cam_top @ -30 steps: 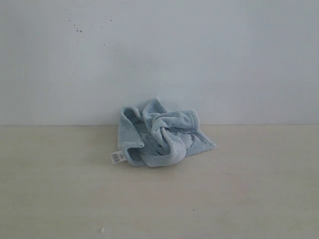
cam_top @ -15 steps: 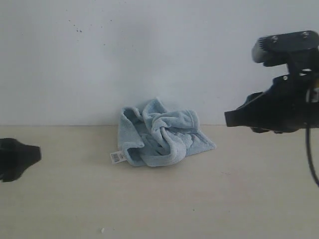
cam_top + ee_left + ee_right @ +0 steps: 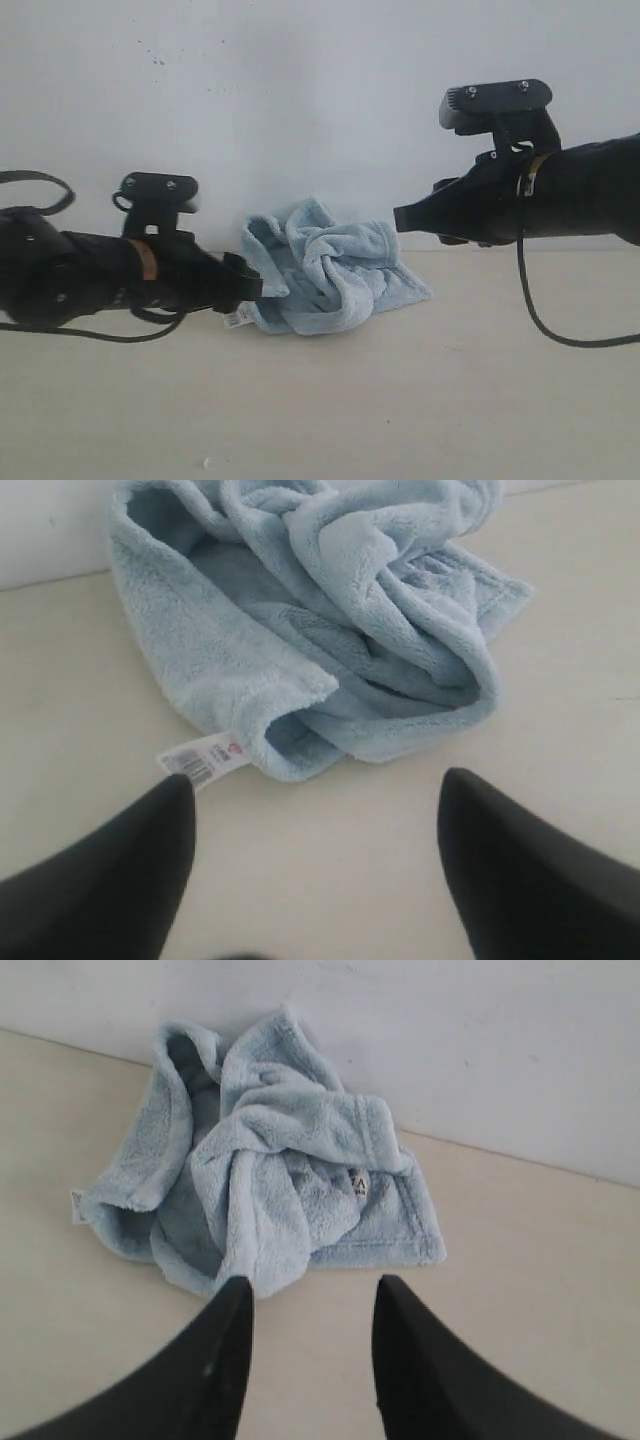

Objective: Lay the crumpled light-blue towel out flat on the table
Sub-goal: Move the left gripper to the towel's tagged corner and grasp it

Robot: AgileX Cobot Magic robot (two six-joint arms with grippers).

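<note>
The light-blue towel (image 3: 325, 265) lies crumpled in a heap on the cream table (image 3: 420, 400), close to the wall. A small white label tag (image 3: 237, 318) sticks out at its left edge. My left gripper (image 3: 255, 288) hovers near the towel's left side, open, nothing between its fingers. The left wrist view shows the towel (image 3: 330, 630) and the tag (image 3: 203, 757) just beyond the open gripper (image 3: 315, 780). My right gripper (image 3: 400, 220) hovers above the towel's right side, open and empty. In the right wrist view the towel (image 3: 265, 1180) lies past the gripper (image 3: 312, 1285).
A white-grey wall (image 3: 300, 100) rises straight behind the towel. Bare tabletop stretches in front of the towel and to both sides. A tiny white speck (image 3: 206, 462) lies near the front edge.
Both arms have come into view and closed in on the towel, the left from the left, the right from the upper right. Both grippers have opened. The towel has not moved.
</note>
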